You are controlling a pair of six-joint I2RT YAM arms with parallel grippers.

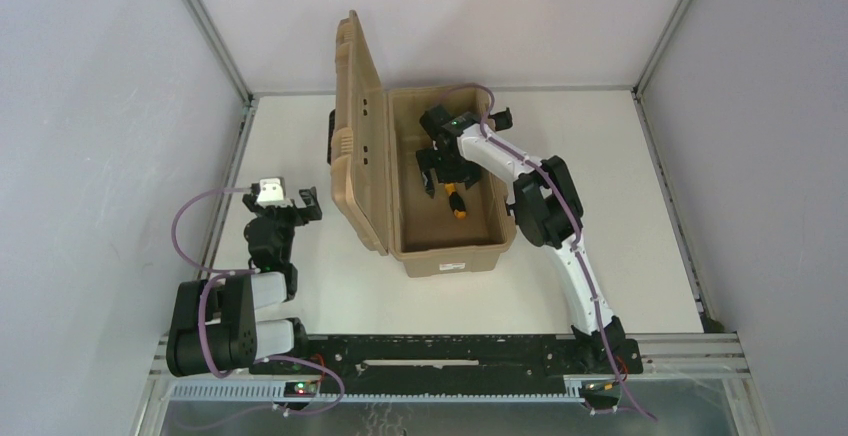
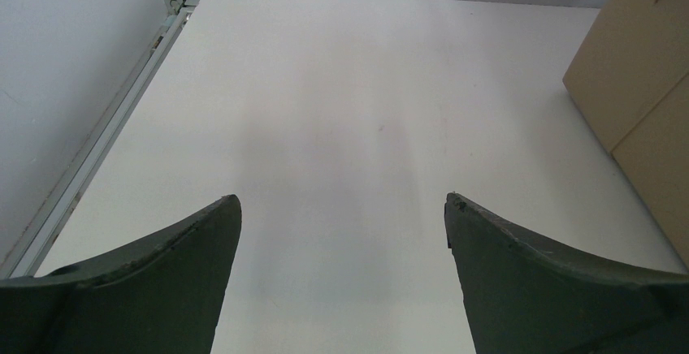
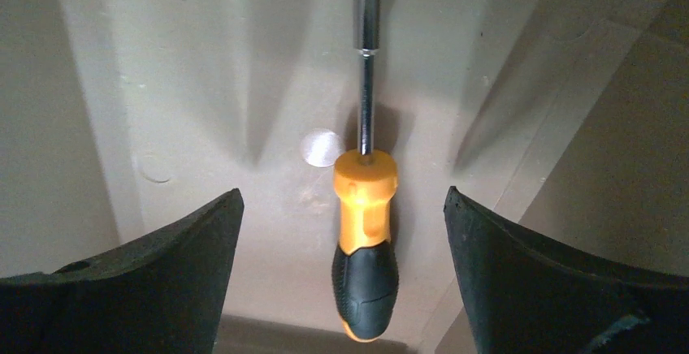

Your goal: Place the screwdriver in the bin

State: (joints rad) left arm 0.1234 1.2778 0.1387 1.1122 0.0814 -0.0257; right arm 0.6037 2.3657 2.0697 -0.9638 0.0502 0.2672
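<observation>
The screwdriver (image 3: 365,236) lies on the floor inside the bin (image 1: 455,257), handle toward the near wall and shaft pointing away. The right gripper (image 3: 343,196) hangs inside the bin directly over it, jaws wide, neither finger touching the tool. The bin's lid (image 1: 360,126) stands open on the left side. The left gripper (image 2: 343,200), also spread wide and holding nothing, is over bare table (image 2: 349,94) left of the bin.
</observation>
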